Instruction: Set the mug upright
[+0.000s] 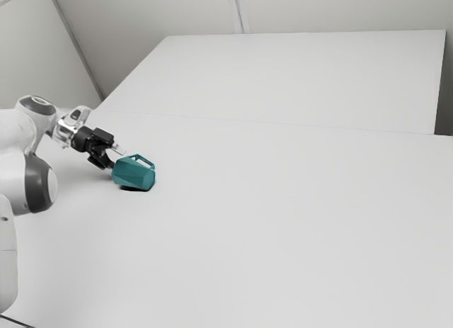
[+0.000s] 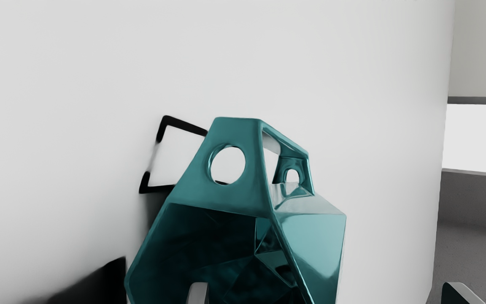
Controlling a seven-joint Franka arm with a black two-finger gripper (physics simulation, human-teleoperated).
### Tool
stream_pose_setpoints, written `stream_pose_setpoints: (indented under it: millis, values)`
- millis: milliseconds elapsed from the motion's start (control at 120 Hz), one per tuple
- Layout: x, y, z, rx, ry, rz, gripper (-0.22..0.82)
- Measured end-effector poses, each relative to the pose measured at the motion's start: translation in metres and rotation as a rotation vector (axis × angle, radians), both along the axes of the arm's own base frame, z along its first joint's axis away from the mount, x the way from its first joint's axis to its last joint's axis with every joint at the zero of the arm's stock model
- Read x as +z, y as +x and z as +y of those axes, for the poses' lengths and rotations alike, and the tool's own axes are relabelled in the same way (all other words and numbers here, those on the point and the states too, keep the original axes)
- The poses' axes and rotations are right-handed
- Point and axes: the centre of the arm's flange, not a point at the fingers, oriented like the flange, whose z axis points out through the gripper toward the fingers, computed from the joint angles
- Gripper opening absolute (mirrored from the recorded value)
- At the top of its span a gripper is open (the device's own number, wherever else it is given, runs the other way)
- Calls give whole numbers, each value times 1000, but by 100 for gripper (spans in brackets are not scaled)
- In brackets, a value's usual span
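Mug (image 1: 133, 173) lay on its side on the table (image 1: 297, 229), near the edge at the exterior view's left, handle (image 2: 238, 131) raised, mouth toward the gripper (image 1: 115, 158). Gripper stood wide open, holding nothing: one fingertip (image 2: 198, 294) at the mouth, the other beyond the mug's outer wall, apart from it.

On the table (image 1: 283, 222), well apart from its far corner at the exterior view's right, a teal mug (image 1: 132, 173) is seen tipped, handle up, the gripper (image 1: 117, 159) held beside it.
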Motion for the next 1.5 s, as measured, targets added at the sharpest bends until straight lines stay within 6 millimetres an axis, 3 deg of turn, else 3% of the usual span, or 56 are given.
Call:
stream_pose_setpoints:
  millis: [225,367,667,808,1175,1500]
  values:
    - [-10,3,-8,1,-37,-9,58]
    - [-20,-3,-7,14,-56,4,51]
    - [-20,-3,-9,13,-60,2,7]
    - [-21,-3,-9,13,-57,2,-7]
    - [-9,-4,-10,23,-50,0,-16]
    - [32,-2,-28,8,-52,-20,-18]
